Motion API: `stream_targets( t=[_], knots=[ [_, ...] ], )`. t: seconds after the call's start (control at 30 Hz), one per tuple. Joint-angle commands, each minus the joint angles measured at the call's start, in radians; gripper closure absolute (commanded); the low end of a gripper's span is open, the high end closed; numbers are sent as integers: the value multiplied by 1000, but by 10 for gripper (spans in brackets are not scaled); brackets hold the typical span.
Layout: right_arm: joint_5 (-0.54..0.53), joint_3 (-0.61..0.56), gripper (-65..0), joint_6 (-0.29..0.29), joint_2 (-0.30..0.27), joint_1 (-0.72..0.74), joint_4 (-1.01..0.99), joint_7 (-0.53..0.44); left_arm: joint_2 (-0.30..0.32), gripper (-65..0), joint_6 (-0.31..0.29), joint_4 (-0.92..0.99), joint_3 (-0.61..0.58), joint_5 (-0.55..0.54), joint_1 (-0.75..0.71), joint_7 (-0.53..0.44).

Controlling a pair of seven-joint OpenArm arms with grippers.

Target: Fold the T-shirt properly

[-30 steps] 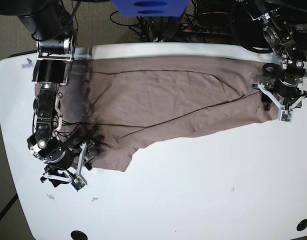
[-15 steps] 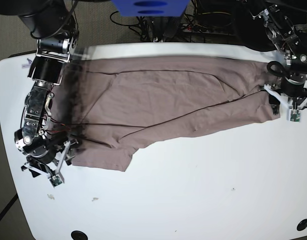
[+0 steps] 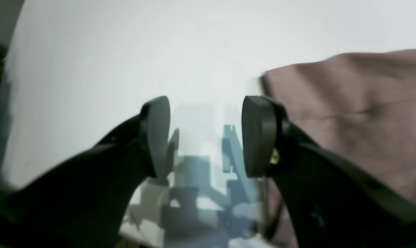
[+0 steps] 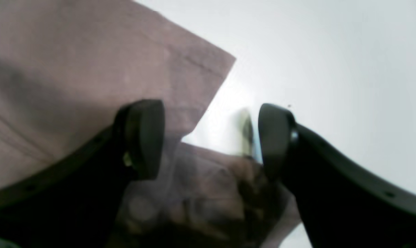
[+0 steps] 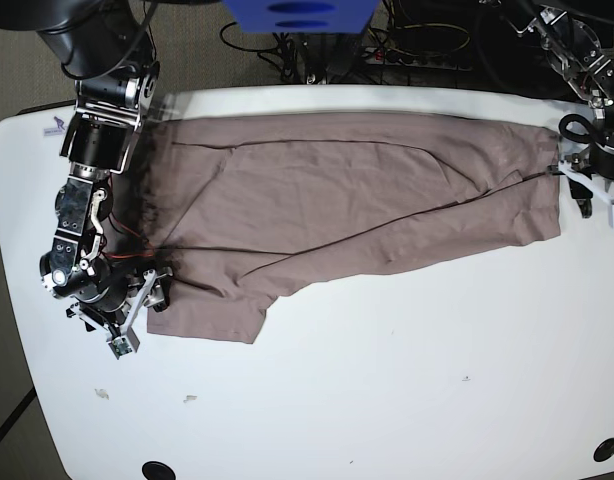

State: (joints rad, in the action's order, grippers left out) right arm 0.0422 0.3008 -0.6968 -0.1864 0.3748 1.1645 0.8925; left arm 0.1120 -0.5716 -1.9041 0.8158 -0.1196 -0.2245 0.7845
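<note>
on the left side of the white table (image 5: 387, 400) i see the right arm coming down from the back edge, and the right gripper (image 5: 137, 305) sits low at the left edge of the t-shirt (image 5: 337, 200), near its front-left corner. in the right wrist view its two dark fingers (image 4: 144, 137) stand wide apart with nothing between them; one is over the cloth and the other over bare table, and a corner of the shirt points out just beyond them. the t-shirt is a plain mauve-brown cloth, it lies flat and spread across the back half of the table, folded along a long slanted line, with soft wrinkles and a lower flap hanging toward the front on the left part. its right end reaches almost to the right edge of the table. there the left gripper (image 5: 592, 190) is just beside the shirt's right edge, not on it. in the left wrist view its fingers (image 3: 259, 137) are also wide open and empty, over white table, with the cloth edge to one side.
</note>
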Motion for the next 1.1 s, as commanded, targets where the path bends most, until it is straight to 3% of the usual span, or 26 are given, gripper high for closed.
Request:
stream_targets(
  t=[0.0, 0.33, 0.77, 0.83, 0.93, 1.07],
  knots=[
    [-40, 1, -412, -1, -11, 20, -21, 24, 13, -314, 3, -19, 14, -2, 4, -18],
    [-137, -2, -412, -1, -11, 23, -111, 24, 13, -314, 3, -18, 14, -2, -23, -18],
    [-141, -7, -404, -1, -11, 25, -156, 23, 13, -314, 3, -18, 12, -2, -29, -18],
    [-141, -8, -373, -1, -11, 25, -156, 23, 13, -314, 3, -18, 12, -2, -29, -18],
    [-141, -18, -272, -1, -11, 25, -156, 23, 12, -314, 3, -18, 12, -2, -29, -18],
    [-141, -71, -87, -1, -11, 23, -156, 23, 10, -314, 3, -18, 12, -2, -29, -18]
  ],
)
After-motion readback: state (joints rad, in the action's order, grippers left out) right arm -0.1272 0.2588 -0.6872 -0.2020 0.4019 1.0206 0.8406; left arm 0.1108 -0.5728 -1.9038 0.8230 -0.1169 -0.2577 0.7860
